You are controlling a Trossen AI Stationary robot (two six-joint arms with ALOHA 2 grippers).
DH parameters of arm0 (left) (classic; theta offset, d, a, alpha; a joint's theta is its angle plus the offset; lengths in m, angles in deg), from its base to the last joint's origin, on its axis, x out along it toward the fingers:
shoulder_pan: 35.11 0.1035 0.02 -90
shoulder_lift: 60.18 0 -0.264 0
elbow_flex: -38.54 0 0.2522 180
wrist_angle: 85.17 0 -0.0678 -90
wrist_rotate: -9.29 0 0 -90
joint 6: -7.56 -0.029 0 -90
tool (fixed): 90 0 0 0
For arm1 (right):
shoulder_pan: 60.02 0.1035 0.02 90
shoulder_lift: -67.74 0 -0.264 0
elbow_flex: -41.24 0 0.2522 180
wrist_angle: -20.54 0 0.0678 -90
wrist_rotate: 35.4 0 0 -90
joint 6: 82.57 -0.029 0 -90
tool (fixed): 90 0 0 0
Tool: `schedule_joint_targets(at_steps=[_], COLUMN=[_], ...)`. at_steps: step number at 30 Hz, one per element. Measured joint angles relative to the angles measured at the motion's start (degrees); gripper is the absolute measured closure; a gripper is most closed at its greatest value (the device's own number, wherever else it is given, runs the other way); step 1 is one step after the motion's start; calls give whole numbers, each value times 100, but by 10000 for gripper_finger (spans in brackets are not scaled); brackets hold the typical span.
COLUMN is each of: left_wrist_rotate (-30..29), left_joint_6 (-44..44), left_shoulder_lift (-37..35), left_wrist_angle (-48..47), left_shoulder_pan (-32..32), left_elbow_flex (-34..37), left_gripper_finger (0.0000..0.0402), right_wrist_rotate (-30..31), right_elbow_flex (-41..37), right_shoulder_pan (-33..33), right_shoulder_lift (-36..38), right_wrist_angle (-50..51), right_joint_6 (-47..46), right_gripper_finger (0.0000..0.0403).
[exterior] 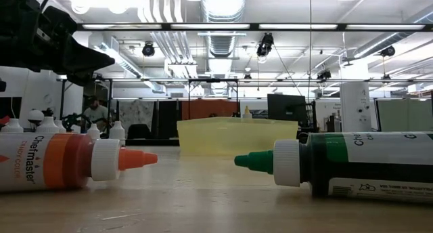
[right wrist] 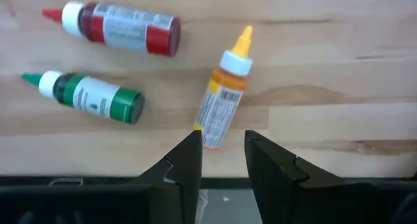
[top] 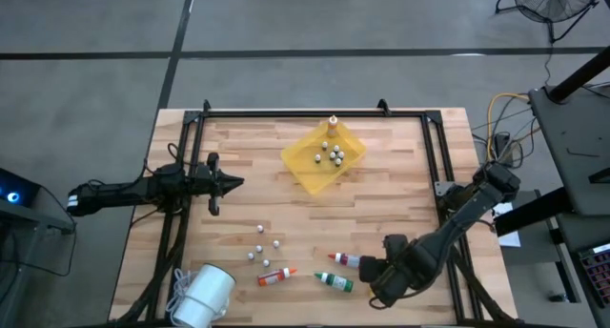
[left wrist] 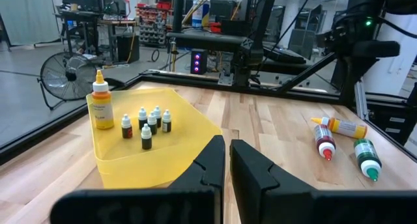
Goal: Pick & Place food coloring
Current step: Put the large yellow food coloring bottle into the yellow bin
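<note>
The right gripper (right wrist: 221, 155) hung at the worktop's near right corner, fingers slightly apart, empty, over the yellow bottle (right wrist: 223, 101). Closing on its base could make it roll away.

Table (top: 286, 223): pale wood planks, smooth, matt, visible grain. Tray (left wrist: 117, 168): translucent yellow plastic, slightly glossy. Red bottle (right wrist: 124, 27), green bottle (right wrist: 91, 97), yellow bottle (right wrist: 223, 103): glossy plastic, printed paper-like labels, smooth pointed caps. Frame rails (top: 315, 112): black metal, matt. Both grippers' fingers (right wrist: 186, 165): dark matt plastic.
</note>
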Motion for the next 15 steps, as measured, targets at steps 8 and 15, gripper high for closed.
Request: schedule_joint_targets(at_steps=[8,15], left_wrist_rotate=[0,0], left_joint_6=[0,0], left_shoulder_lift=[0,0], left_wrist_angle=[0,-2], left_shoulder_pan=[0,-5], left_elbow_flex=[0,0], left_gripper_finger=[402,402], right_wrist_rotate=[-151,-143], right_elbow_flex=[-35,-40], right_shoulder_pan=[-15,-11], right_shoulder_lift=[4,4], right_wrist_angle=[376,396], right_joint_6=[15,25], right_gripper_finger=[296,296])
